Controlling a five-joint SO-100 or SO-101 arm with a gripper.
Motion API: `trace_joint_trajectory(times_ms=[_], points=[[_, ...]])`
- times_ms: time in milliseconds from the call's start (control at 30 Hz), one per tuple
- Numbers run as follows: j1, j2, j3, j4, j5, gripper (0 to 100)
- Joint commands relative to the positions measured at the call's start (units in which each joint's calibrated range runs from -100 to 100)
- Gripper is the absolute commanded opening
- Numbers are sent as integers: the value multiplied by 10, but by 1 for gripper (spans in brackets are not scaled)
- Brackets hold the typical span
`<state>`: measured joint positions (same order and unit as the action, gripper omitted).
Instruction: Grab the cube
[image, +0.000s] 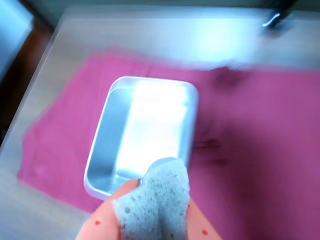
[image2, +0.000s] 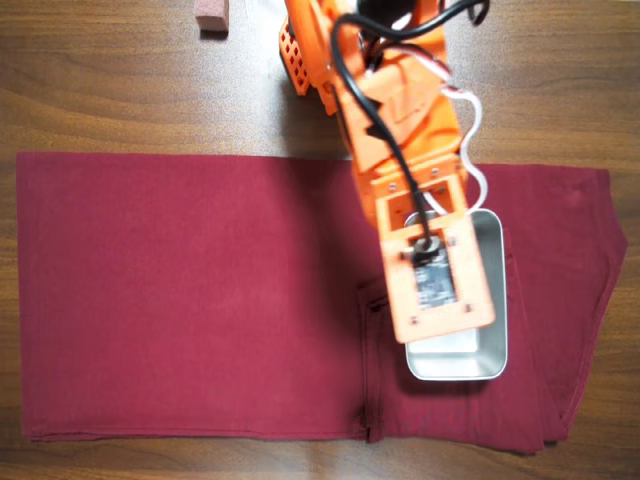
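The cube (image: 155, 200) is pale grey and speckled, and it fills the bottom centre of the wrist view. My gripper (image: 152, 212) is shut on it, with an orange finger on each side (image: 100, 222). The held cube hangs over the near end of a shiny metal tray (image: 107, 130). In the overhead view the orange arm (image2: 400, 150) reaches over the tray (image2: 492, 350), and its wrist board hides both the cube and the fingers.
The tray rests on a dark red cloth (image2: 180, 300) spread across a wooden table (image2: 100, 90). A small reddish-brown block (image2: 212, 15) lies at the table's top edge, left of the arm's base. The wrist view is blurred.
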<state>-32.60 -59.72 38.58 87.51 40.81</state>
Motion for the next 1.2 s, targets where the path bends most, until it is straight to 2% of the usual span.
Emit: trace_joint_trajectory(times_ms=[0, 167, 300, 433, 500, 600, 733, 933, 967, 1000, 1167], points=[[-60, 74, 21, -38, -8, 2], [-57, 287, 20, -224, -22, 3], [-54, 409, 0, -329, -24, 5], [-57, 435, -14, -353, -27, 9], [-52, 429, -14, -346, -28, 19], [-45, 414, -19, -322, -27, 25], [-29, 398, -26, -307, -25, 29], [-21, 368, -22, -324, -27, 31], [-19, 365, -21, -329, -29, 33], [-19, 365, -19, -336, -26, 41], [-7, 362, -10, -355, -29, 46]])
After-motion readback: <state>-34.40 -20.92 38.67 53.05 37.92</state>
